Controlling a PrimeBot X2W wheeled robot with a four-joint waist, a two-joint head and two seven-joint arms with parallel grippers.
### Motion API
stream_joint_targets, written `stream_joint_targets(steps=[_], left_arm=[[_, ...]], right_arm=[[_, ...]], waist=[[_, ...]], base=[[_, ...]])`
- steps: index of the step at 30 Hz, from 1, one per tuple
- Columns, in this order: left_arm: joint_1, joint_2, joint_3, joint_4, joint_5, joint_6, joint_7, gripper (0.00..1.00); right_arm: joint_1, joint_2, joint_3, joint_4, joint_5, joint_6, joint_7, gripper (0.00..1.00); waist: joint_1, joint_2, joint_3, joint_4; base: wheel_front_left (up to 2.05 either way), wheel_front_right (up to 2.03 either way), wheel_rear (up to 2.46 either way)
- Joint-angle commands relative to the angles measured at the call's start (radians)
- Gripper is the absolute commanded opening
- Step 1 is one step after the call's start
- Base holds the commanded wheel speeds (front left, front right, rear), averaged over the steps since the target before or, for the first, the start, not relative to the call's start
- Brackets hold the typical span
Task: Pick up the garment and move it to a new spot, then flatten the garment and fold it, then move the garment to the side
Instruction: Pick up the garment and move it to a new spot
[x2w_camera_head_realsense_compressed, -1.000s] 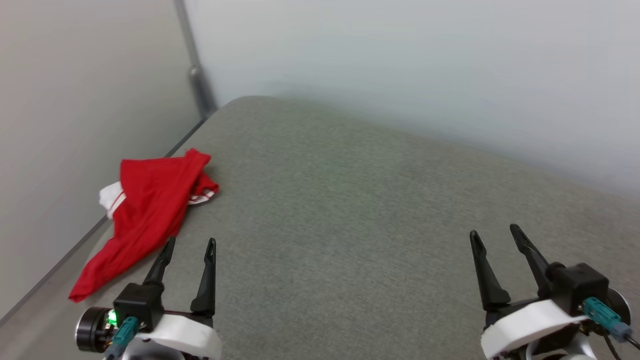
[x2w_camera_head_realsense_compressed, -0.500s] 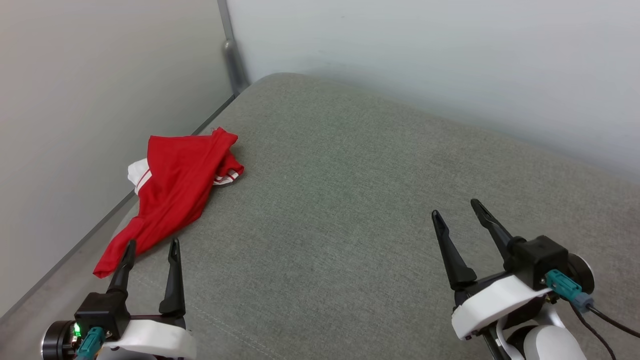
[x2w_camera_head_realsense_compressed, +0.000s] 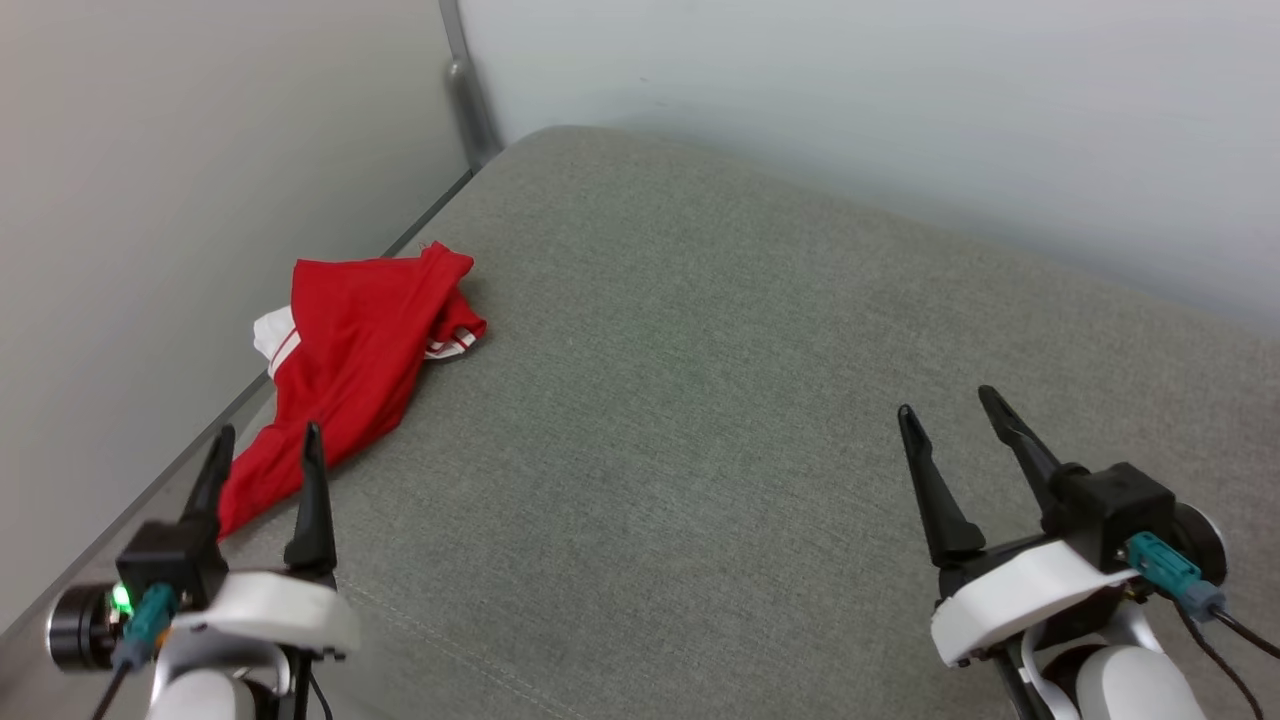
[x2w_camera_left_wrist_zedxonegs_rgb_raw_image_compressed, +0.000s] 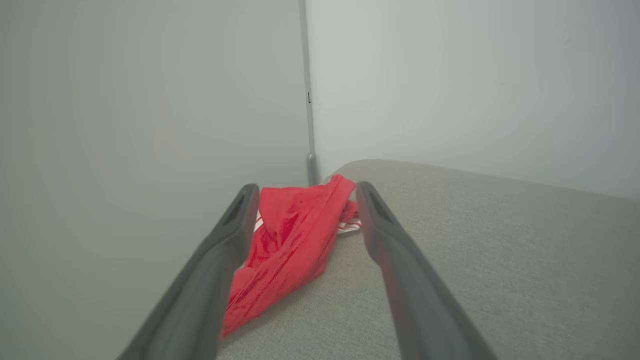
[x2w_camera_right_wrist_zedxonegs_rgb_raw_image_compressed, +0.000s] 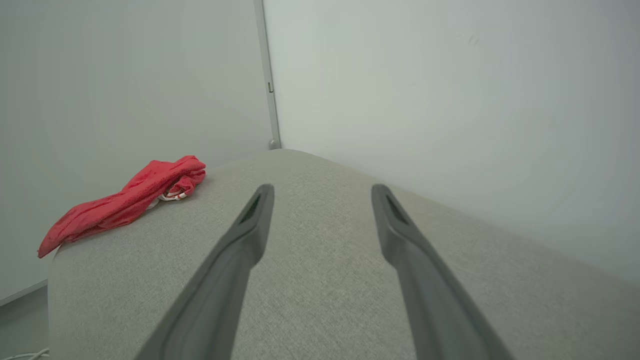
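The garment (x2w_camera_head_realsense_compressed: 350, 360) is a crumpled red jersey with a bit of white sleeve and striped trim, lying near the left edge of the grey cushioned surface (x2w_camera_head_realsense_compressed: 700, 400). My left gripper (x2w_camera_head_realsense_compressed: 268, 445) is open, its fingertips in the air, above and short of the garment, nothing between them. In the left wrist view the garment (x2w_camera_left_wrist_zedxonegs_rgb_raw_image_compressed: 290, 240) lies ahead between the two spread fingers (x2w_camera_left_wrist_zedxonegs_rgb_raw_image_compressed: 395, 250). My right gripper (x2w_camera_head_realsense_compressed: 945, 405) stands open far to the right over bare fabric. From the right wrist view the garment (x2w_camera_right_wrist_zedxonegs_rgb_raw_image_compressed: 130, 200) is at the far left.
Pale walls close in on the left and behind, meeting at a grey corner post (x2w_camera_head_realsense_compressed: 470, 90). The surface's left edge (x2w_camera_head_realsense_compressed: 150, 490) drops off right beside the garment. A seam (x2w_camera_head_realsense_compressed: 450, 640) runs across the near fabric.
The head camera has shifted, so the whole picture has moved. My left gripper has come closer to the garment's near tail. Both grippers stay open; the garment lies as before.
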Motion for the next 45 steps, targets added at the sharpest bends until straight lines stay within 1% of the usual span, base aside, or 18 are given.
stream_joint_targets(steps=[1,2,5,8,13,17,21,25,28,31,34,35,36,37,39,42,45], left_arm=[[-0.037,0.013,-0.006,0.024,0.000,-0.004,-0.002,1.00],[-0.073,0.030,-0.007,0.048,-0.009,-0.004,-0.002,1.00],[-0.175,0.093,0.006,0.123,-0.051,-0.006,0.018,1.00],[-0.279,0.150,0.003,0.188,-0.101,-0.007,0.075,1.00],[-0.417,0.257,-0.044,0.281,-0.219,-0.006,0.224,1.00],[-0.506,0.344,-0.099,0.381,-0.334,-0.007,0.374,1.00],[-0.557,0.406,-0.148,0.493,-0.461,-0.007,0.516,1.00],[-0.581,0.451,-0.178,0.595,-0.567,-0.007,0.629,1.00],[-0.587,0.469,-0.187,0.659,-0.630,-0.007,0.676,1.00],[-0.585,0.470,-0.192,0.715,-0.686,-0.007,0.713,1.00],[-0.570,0.455,-0.212,0.766,-0.719,-0.006,0.741,1.00],[-0.569,0.453,-0.219,0.775,-0.725,-0.006,0.736,0.92],[-0.569,0.449,-0.226,0.783,-0.729,-0.006,0.729,0.32],[-0.569,0.446,-0.233,0.791,-0.733,-0.006,0.724,0.00],[-0.571,0.443,-0.248,0.801,-0.739,-0.006,0.715,0.00],[-0.578,0.455,-0.268,0.797,-0.731,-0.007,0.690,0.00],[-0.598,0.485,-0.286,0.791,-0.710,-0.007,0.615,0.00]], right_arm=[[0.016,0.000,-0.011,-0.012,-0.011,0.000,0.005,1.00],[0.023,0.000,-0.022,-0.021,-0.013,0.000,0.008,1.00],[0.014,0.000,-0.023,-0.056,-0.031,0.000,0.027,1.00],[-0.006,-0.001,-0.029,-0.087,-0.051,0.000,0.046,1.00],[-0.051,-0.001,-0.036,-0.136,-0.087,0.000,0.069,1.00],[-0.090,-0.001,-0.034,-0.165,-0.108,0.000,0.081,1.00],[-0.130,-0.001,-0.033,-0.182,-0.122,0.000,0.085,1.00],[-0.153,-0.001,-0.038,-0.189,-0.127,0.000,0.082,1.00],[-0.162,-0.001,-0.040,-0.191,-0.128,0.000,0.077,1.00],[-0.167,-0.001,-0.046,-0.191,-0.130,0.000,0.076,1.00],[-0.173,-0.001,-0.050,-0.194,-0.131,0.000,0.074,1.00],[-0.174,-0.001,-0.054,-0.195,-0.134,0.000,0.073,1.00],[-0.174,-0.001,-0.056,-0.194,-0.134,0.000,0.072,1.00],[-0.173,-0.001,-0.058,-0.191,-0.135,0.000,0.071,1.00],[-0.170,-0.001,-0.064,-0.187,-0.136,0.000,0.071,1.00],[-0.161,-0.001,-0.068,-0.183,-0.131,0.000,0.069,1.00],[-0.139,-0.001,-0.075,-0.172,-0.119,0.000,0.065,1.00]], waist=[[0.0000,0.0000,0.012,-0.002],[0.0000,0.0000,0.019,-0.002],[0.0000,0.0000,0.068,-0.040],[0.0000,0.0000,0.128,-0.078],[0.0000,0.0000,0.238,-0.135],[0.0000,0.0000,0.324,-0.176],[0.0000,0.0000,0.397,-0.213],[0.0000,0.0000,0.454,-0.243],[0.0000,0.0000,0.482,-0.258],[0.0000,0.0000,0.500,-0.266],[0.0000,0.0000,0.506,-0.269],[0.0000,0.0000,0.505,-0.269],[0.0000,0.0000,0.501,-0.269],[0.0000,0.0000,0.494,-0.267],[0.0000,0.0000,0.478,-0.263],[0.0000,0.0000,0.457,-0.259],[0.0000,0.0000,0.416,-0.253]], base=[[0.00,0.00,0.00],[0.00,0.00,0.00],[0.00,0.00,0.00],[0.00,0.00,0.00],[0.00,0.00,0.00],[0.00,0.00,0.00],[0.00,0.00,0.00],[0.00,0.00,0.00],[0.00,0.00,0.00],[0.00,0.00,0.00],[0.00,0.00,0.00],[0.00,0.00,0.00],[0.00,0.00,0.00],[0.00,0.00,0.00],[0.00,0.00,0.00],[0.00,0.00,0.00],[0.00,0.00,0.00]])
